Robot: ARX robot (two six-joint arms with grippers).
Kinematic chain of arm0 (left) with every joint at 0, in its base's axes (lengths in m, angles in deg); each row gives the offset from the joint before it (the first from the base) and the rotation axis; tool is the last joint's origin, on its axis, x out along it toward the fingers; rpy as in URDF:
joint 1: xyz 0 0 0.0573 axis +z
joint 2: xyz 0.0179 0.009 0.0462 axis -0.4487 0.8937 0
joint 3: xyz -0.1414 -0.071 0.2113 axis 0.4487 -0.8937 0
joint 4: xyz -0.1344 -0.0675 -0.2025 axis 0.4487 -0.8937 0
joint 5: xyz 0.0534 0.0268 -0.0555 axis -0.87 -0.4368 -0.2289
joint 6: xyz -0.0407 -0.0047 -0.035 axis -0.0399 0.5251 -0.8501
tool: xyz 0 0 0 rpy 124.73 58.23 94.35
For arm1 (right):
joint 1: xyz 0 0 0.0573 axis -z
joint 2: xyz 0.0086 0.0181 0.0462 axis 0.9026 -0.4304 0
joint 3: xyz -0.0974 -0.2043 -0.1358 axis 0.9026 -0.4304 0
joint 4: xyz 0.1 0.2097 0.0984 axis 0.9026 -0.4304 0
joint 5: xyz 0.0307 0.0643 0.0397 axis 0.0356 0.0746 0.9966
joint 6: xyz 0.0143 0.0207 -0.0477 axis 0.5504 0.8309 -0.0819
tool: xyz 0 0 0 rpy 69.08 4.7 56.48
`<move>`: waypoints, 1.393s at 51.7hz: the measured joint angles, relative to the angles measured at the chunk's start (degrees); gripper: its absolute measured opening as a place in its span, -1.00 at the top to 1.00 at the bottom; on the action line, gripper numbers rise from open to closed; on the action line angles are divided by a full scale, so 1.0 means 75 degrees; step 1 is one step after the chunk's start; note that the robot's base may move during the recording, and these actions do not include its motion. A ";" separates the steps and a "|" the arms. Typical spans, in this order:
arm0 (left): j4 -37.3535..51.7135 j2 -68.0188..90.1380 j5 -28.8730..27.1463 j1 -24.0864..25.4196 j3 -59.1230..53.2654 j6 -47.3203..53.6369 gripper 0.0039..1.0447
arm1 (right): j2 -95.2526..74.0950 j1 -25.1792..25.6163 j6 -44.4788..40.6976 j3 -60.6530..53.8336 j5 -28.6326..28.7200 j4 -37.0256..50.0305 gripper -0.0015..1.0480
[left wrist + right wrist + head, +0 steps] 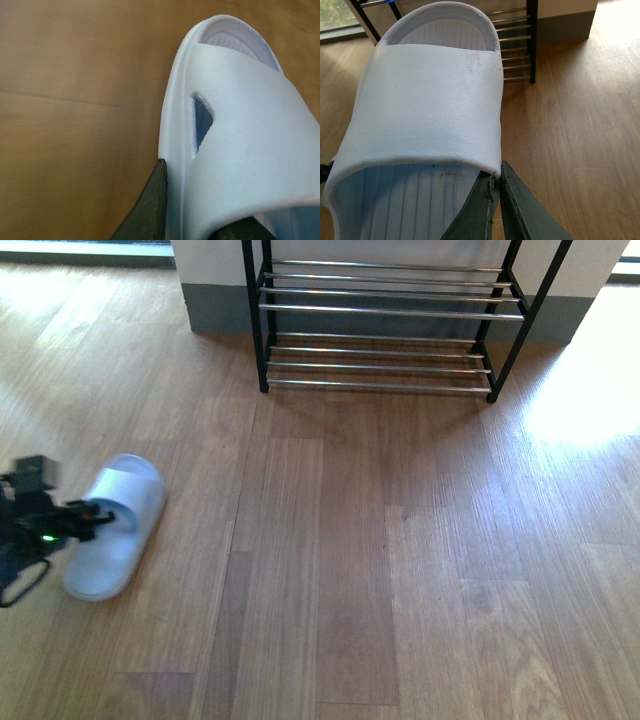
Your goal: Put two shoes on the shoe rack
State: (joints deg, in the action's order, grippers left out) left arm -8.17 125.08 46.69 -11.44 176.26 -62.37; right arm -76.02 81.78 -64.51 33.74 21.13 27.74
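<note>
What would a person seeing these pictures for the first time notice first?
Probably the pale blue slide low at the left of the front view, with the left end effector gripping its strap. The right wrist view is filled by a second slide, its strap edge pinched by the right end effector. Farther back, against the wall, the black rack has nothing on the silver rods that show.

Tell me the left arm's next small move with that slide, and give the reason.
Probably carry it toward the shoe rack. The left gripper appears clamped on the strap of a pale blue slide, one finger outside the strap, but the slide is held far left above the wooden floor, well short of the rack. The right gripper already holds the other slide.
</note>
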 joint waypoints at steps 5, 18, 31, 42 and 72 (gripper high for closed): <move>0.1032 -0.1749 -0.0554 0.0125 -0.1973 -0.0152 0.84 | 0.0000 -0.0003 0.0000 0.0000 0.0023 0.0000 0.98; 0.2092 -0.5374 -0.1052 -0.1265 -0.5015 -0.0274 0.84 | 0.0000 -0.0003 0.0000 0.0000 0.0017 0.0000 0.98; 0.1728 -0.6543 -0.1883 -0.2241 -0.5933 0.0568 0.84 | 0.0000 -0.0003 0.0000 0.0000 0.0023 0.0000 0.98; 0.1781 -0.7804 -0.2804 -0.3150 -0.6519 0.1142 0.84 | 0.0000 -0.0003 0.0000 0.0000 0.0026 0.0000 0.98; 0.3244 -0.9180 -0.4756 -0.3873 -0.8172 0.0440 0.84 | 0.0000 -0.0003 0.0000 0.0000 0.0023 0.0000 0.98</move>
State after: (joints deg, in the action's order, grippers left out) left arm 16.16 56.23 11.02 -40.48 114.97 -59.07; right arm -76.02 81.76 -64.51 33.74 21.30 27.74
